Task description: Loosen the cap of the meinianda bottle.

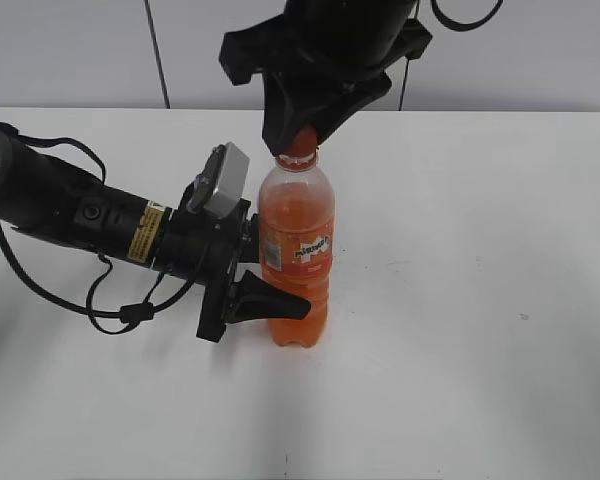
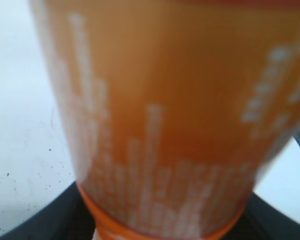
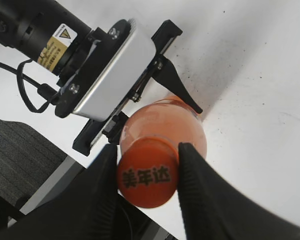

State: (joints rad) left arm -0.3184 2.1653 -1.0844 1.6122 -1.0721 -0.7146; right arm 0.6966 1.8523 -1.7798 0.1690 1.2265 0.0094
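Standing upright near mid-table, the meinianda bottle is pinned from two sides. We see the left gripper coming in from the left, level w/ the table, its black fingers around the lower body just under the label; only the near finger shows in the exterior view, the far one is hidden behind the bottle. From the right wrist view the same finger tip pokes out past the bottle's shoulder. So: left claw clamped on the bottle body.

Left wrist view is nearly useless: bottle fills the frame, blurred, white label marks unreadable, edges cut off top & sides; dark arcs at the bottom corners, prob. the fingers.

Right gripper comes down from above. Cap sits between its two dark fingers, both touching the cap's sides, white characters on top facing the cam. Whether the squeeze is firm we can't tell. In the exterior view the cap is mostly swallowed by the gripper; only its lower edge & the neck ring show. Right arm is cut off at the frame top.
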